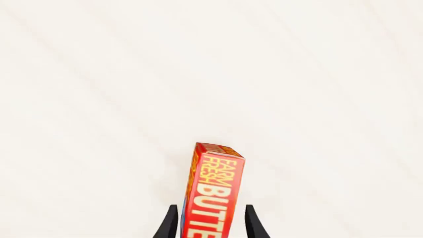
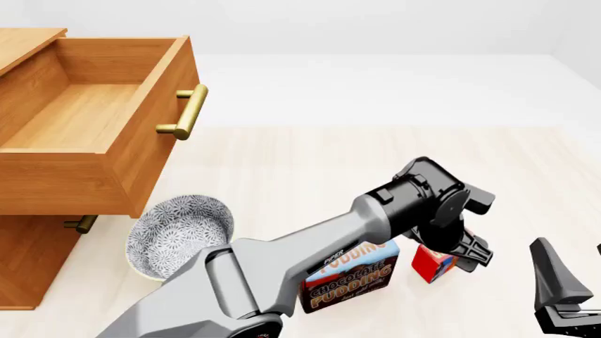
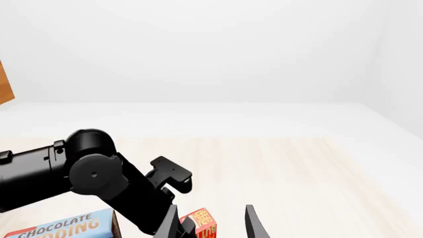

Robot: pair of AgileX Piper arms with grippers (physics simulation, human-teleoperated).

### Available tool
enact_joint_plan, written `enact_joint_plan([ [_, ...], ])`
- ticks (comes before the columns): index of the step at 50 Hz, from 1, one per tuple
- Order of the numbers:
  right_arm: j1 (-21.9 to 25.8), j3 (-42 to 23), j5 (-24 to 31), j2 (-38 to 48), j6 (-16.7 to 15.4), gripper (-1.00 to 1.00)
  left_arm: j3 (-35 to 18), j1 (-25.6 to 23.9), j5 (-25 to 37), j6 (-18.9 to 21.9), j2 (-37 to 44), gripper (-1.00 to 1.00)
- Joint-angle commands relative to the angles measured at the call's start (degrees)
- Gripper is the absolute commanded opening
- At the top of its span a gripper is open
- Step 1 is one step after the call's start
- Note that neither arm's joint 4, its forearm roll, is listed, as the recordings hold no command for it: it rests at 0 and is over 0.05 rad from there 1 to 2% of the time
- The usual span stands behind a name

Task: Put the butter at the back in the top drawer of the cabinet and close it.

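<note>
The butter (image 2: 432, 262) is a small red box standing on the table just right of the pudding box. It fills the space between my left gripper's fingers in the left wrist view (image 1: 215, 188), with a small gap on each side. My left gripper (image 2: 457, 255) is open around it, reaching down from above. The butter (image 3: 201, 225) also shows low in the right wrist view. The top drawer (image 2: 94, 113) of the cabinet (image 2: 28, 260) is pulled out and holds nothing. My right gripper (image 2: 564, 271) hovers open at the near right with nothing in it.
A blue-and-brown chocolate pudding box (image 2: 352, 278) stands right beside the butter, partly behind my left arm (image 2: 310, 239). A patterned bowl (image 2: 179, 232) sits in front of the cabinet under the open drawer. A lower drawer's brass handle (image 2: 80, 224) pokes out.
</note>
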Motion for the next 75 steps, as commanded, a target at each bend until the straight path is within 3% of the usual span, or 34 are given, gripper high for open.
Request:
enact_joint_plan([
  [1, 0.0, 0.0, 0.0, 0.0, 0.0, 1.0, 0.4, 0.0, -0.2, -0.2, 0.1, 1.0],
  [24, 0.0, 0.0, 0.0, 0.0, 0.0, 1.0, 2.2, 0.1, -1.5, -1.1, 0.2, 1.0],
  [25, 0.0, 0.0, 0.0, 0.0, 0.0, 1.0, 2.2, 0.2, -1.5, -1.0, 0.2, -1.0],
  [43, 0.0, 0.0, 0.0, 0.0, 0.0, 1.0, 2.0, 0.2, -1.4, -1.0, -0.2, -1.0],
  [63, 0.0, 0.0, 0.0, 0.0, 0.0, 1.0, 6.7, 1.3, -5.3, -0.4, -5.2, -1.0],
  [75, 0.0, 0.0, 0.0, 0.0, 0.0, 1.0, 6.7, 1.4, -6.1, -0.1, -6.8, -1.0],
])
